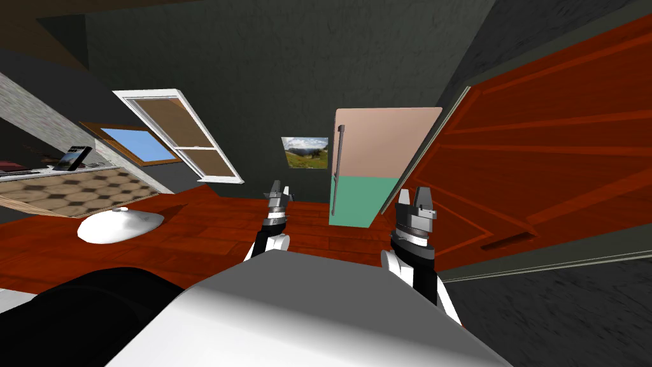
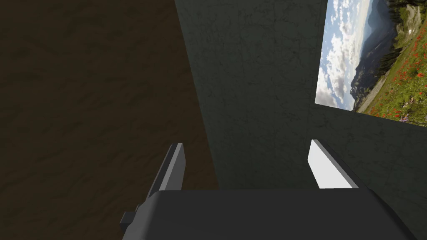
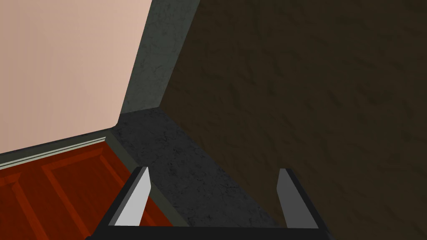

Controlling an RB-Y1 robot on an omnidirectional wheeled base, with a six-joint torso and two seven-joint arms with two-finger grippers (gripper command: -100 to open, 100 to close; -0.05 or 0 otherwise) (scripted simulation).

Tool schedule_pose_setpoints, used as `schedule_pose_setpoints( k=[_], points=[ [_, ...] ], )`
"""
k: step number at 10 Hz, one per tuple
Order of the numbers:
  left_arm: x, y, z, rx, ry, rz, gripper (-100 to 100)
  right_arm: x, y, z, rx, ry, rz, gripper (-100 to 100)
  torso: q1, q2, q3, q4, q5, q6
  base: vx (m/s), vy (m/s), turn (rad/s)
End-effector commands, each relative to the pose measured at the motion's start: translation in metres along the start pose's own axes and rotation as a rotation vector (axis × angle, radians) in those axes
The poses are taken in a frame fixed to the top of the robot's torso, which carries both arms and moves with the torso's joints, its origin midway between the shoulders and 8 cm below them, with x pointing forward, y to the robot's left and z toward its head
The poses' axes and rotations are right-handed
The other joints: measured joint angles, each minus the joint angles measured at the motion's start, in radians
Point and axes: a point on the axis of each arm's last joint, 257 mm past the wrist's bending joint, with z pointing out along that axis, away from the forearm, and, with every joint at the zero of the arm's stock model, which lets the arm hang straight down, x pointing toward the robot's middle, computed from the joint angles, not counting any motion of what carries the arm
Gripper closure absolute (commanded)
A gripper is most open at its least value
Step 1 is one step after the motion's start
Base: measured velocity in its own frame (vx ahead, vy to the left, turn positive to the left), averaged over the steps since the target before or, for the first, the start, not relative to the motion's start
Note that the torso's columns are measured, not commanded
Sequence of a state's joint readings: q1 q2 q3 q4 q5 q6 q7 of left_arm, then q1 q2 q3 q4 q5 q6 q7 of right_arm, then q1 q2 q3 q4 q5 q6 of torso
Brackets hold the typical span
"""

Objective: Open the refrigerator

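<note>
While the tall refrigerator (image 1: 382, 146), pale pink above and green below, stands shut against the dark wall ahead and well apart from both hands, the step in hand is, I judge, the approach to its thin grey vertical bar handle (image 1: 339, 167), which runs down the refrigerator's left edge. The right gripper (image 1: 417, 202) is raised with its fingers (image 3: 135, 196) apart and nothing between them. Its wrist view looks past the pink upper panel (image 3: 62, 62) toward the red-brown panelled door (image 1: 541, 127), which is shut just beside the refrigerator's right side. The left gripper (image 1: 278, 194) is raised too, fingers apart and empty, and sits nearer in line with the handle.

To do this well, I would roll closer and square up to the handle. One open gripper should then come level with the bar's middle so its fingers straddle it, close firmly, and pull in an arc about the far edge, where the hinge probably sits. The red door may crowd that swing.

As a container the refrigerator shows nothing of its contents, since no gap opens along its front.
</note>
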State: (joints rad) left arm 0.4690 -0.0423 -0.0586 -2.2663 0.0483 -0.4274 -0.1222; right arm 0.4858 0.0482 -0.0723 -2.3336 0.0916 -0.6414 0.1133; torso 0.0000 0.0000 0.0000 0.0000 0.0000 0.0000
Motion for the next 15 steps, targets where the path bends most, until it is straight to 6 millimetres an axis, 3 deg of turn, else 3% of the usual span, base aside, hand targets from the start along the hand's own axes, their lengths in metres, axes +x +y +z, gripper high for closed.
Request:
schedule_pose_setpoints(
  k=[1, 9, 10, 12, 15],
  points=[
    [0.0, 0.0, 0.0, 0.0, 0.0, 0.0, 0, 0.0, 0.0, 0.0, 0.0, 0.0, 0.0, 0, 0.0, 0.04, -0.082, 0.041, 0.0, 0.0, 0.0, 0.0, 0.0],
    [0.0, 0.0, 0.0, 0.0, 0.0, 0.0, 0, 0.0, 0.0, 0.0, 0.0, 0.0, 0.0, 0, 0.0, 0.618, -1.234, 0.617, 0.0, 0.0, 0.0, 0.0, 0.0],
    [0.0, 0.0, 0.0, 0.0, 0.0, 0.0, 0, 0.002, -0.002, -0.002, 0.004, 0.04, -0.024, -100, 0.0, 0.691, -1.382, 0.691, 0.0, 0.0, 0.014, 0.012, 0.06],
    [0.0, 0.0, 0.0, 0.0, 0.0, 0.0, 0, 0.003, -0.009, -0.008, 0.021, 0.1, -0.073, -100, 0.001, 0.734, -1.471, 0.734, 0.0, 0.0, 0.024, 0.034, 0.099],
    [0.0, 0.0, 0.0, 0.0, 0.0, 0.0, 0, -0.006, -0.026, -0.022, 0.077, 0.18, -0.18, -100, 0.001, 0.737, -1.476, 0.738, 0.0, 0.0, 0.043, 0.055, 0.154]
  ],
)
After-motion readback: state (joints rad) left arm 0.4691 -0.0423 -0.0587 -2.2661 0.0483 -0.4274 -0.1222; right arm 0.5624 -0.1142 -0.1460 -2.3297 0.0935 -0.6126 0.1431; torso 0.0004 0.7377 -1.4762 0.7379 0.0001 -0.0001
